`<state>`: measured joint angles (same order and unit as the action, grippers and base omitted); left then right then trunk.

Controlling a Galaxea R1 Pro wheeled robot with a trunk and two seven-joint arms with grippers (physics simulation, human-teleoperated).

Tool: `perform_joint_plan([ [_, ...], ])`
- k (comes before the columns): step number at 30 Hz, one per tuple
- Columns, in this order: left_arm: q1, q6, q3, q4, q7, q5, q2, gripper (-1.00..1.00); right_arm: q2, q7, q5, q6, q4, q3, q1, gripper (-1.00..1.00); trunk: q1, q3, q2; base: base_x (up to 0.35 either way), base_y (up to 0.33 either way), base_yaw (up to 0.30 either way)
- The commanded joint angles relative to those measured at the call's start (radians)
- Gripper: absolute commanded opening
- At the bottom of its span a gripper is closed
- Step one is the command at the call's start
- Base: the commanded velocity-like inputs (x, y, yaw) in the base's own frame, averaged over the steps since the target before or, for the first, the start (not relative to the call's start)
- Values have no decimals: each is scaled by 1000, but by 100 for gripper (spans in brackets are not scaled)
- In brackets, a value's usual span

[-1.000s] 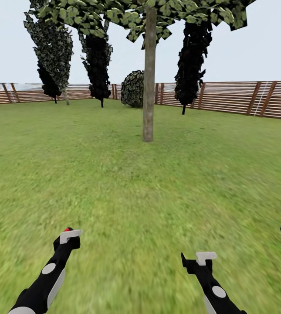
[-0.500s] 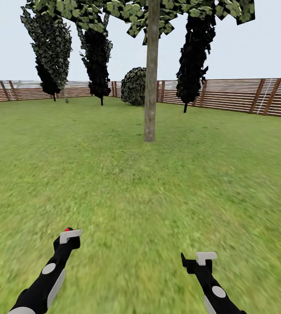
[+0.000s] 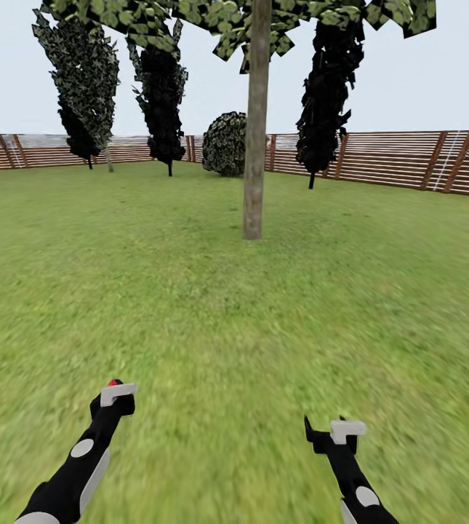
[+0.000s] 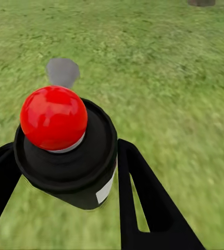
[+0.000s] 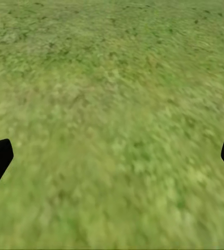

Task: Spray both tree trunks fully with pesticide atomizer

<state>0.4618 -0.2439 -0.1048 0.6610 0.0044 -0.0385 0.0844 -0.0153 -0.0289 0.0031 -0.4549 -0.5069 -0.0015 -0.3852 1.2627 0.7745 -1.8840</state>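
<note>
The lawn (image 3: 212,306) spreads wide under both arms, ringed far ahead by a slatted fence (image 3: 401,161). One tree (image 3: 254,116) with a thick pale trunk (image 3: 254,182) stands well ahead of the grippers, between them and a little toward the right one; no white specks can be made out on its bark at this range. Slim black-leaved trees (image 3: 163,102) and a round bush (image 3: 225,144) stand beyond it by the fence. The left gripper (image 4: 65,172) is clenched on the atomizer (image 4: 65,151), a black can with a red ball top (image 4: 53,117), its fingers (image 4: 143,203) flanking the body. The right gripper (image 5: 112,156) is spread wide and empty over grass.
</note>
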Motion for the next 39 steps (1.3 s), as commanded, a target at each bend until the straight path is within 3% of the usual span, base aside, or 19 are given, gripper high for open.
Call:
perform_joint_plan([
  [1,0,0,0,0,0,0,0,-100,0,0,0,0,0,0,0,100,0,0,0,315,97,0],
  [9,0,0,-2,-1,0,0,2,-100,-9,4,-7,0,-4,-7,0,100,0,0,0,315,97,0],
  [17,0,0,-1,1,0,0,2,-100,-11,9,-23,3,-9,-54,0,100,0,0,0,315,97,0],
  [39,0,0,-1,6,0,0,0,-100,-3,8,-20,24,-3,-45,0,100,0,4,0,315,97,-8],
])
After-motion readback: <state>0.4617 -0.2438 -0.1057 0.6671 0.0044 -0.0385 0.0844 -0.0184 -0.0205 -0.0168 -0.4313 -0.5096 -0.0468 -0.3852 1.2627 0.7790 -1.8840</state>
